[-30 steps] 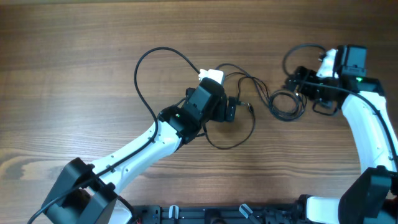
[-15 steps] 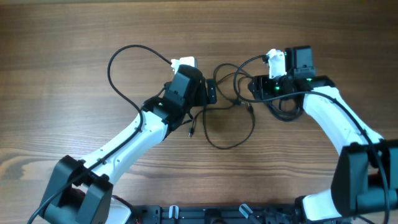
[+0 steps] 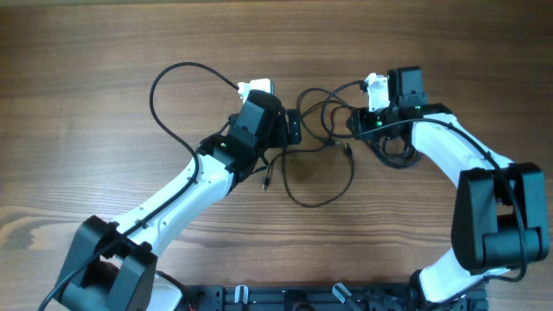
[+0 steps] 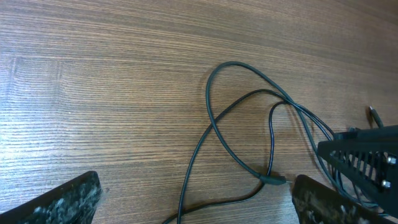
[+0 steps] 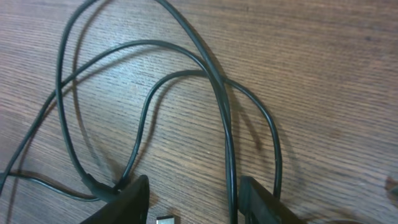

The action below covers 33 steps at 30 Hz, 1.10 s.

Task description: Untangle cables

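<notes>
Overhead, nearest the front edge of the wooden tabletop (image 3: 104, 52), the cables (image 3: 318, 204) sag in one slack loop, with a small plug (image 3: 266, 183) lying loose just left of it. Beyond that loop, about mid-table, the cords cross and snarl. That crossing sits between the two grippers: the left gripper (image 3: 295, 130) is just beside it on its left, and the right gripper (image 3: 352, 121) is over its right part, with a tighter coil (image 3: 394, 154) tucked under the right forearm. The snarl's long axis runs left to right, from one gripper to the other, so I judge the coming move turns on drawing the cords apart along that line. The right arm is the nearer. From the left wrist, the fingers (image 4: 62, 199) stand wide apart with a cord lying on the wood between them, nothing clamped. From the right wrist, the jaws are parted too, with cords running between them and a USB plug (image 5: 163, 219) at the bottom edge. They seem to grip nothing, though the frame cuts off the contact. Farthest back, the left arm's own thicker wire (image 3: 164, 95) arcs toward the rear-left.
</notes>
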Each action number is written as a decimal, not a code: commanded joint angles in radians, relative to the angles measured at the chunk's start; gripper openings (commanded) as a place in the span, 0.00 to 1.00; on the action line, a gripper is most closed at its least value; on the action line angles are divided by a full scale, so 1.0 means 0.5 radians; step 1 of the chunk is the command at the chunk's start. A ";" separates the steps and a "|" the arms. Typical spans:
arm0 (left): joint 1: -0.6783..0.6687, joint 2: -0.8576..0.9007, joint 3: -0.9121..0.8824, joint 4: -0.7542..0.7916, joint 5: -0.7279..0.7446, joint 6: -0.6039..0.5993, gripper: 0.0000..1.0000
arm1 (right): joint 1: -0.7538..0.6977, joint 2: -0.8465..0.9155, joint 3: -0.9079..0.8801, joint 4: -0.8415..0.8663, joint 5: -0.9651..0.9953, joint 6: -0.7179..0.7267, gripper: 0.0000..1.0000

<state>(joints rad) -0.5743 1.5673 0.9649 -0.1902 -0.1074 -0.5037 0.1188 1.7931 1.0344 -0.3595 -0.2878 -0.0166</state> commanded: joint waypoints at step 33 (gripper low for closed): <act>0.511 -0.129 0.001 -0.136 0.433 -0.169 1.00 | 0.089 -0.530 0.143 -0.079 -1.014 0.597 0.04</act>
<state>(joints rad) -0.4252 1.5623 0.9646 -0.2398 0.0437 -0.5491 0.1299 1.6405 1.0729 -0.4274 -0.7460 0.1646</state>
